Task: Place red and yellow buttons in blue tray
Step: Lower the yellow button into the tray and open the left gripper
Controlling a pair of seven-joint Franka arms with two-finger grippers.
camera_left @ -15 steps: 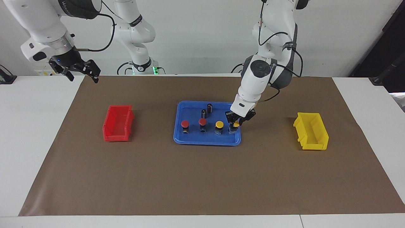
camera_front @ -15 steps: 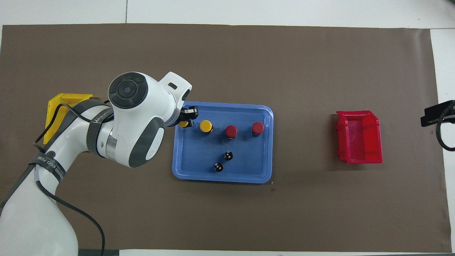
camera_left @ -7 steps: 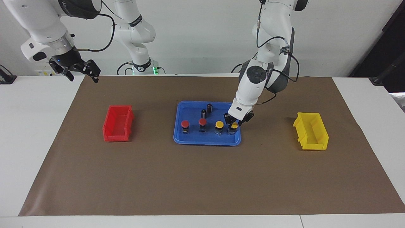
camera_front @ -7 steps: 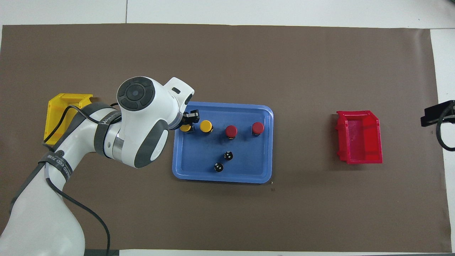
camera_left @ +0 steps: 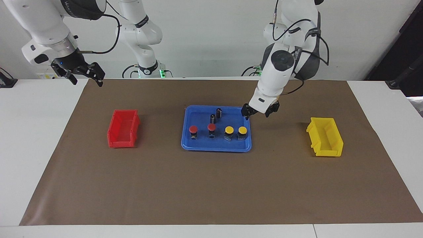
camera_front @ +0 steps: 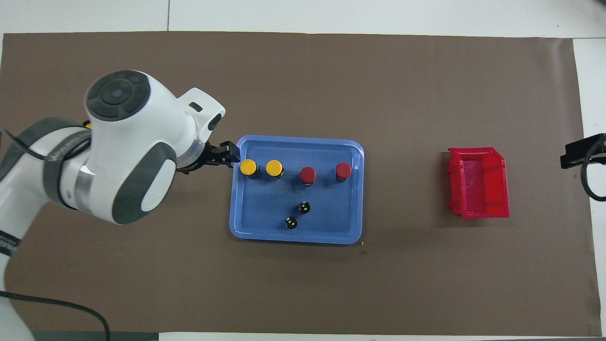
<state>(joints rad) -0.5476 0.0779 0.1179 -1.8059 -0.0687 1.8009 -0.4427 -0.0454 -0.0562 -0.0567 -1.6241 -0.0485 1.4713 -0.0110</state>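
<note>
On blue tray (camera_left: pixel 216 145), all 4 btns stand upright in a row along the edge farther from the robots: 2 red buttons (camera_left: pixel 193 129) (camera_left: pixel 211 127) toward R arm's end, 2 yellow buttons (camera_left: pixel 229 129) (camera_left: pixel 243 130) toward L arm's end. Two dark capless cylinders (camera_left: pixel 218 112) sit nearer the robots, same tray. Red bin (camera_left: pixel 123 128) and yellow bin (camera_left: pixel 325 137) look empty, well apart at either end of the brown mat (camera_left: pixel 211 185).

Left gripper (camera_left: pixel 260 111) hangs raised over the tray's corner/rim at L arm's end, fingers spread apart, holding nothing. Right gripper (camera_left: pixel 83 73) waits up over the table edge near the mat corner, fingers also apart, empty.

Risks, judged: task looks done, so main hazard is L arm's exit path — a low sweep could clip the tray rim or the nearest yellow btn and tip it. Btns are top-heavy on small bodies, prob topple easily.

Nearest yellow btn lies at approx 7 o'clock from left gripper in facing view, near but not touching; overhead shows it at 3 o'clock of the fingertips.
</note>
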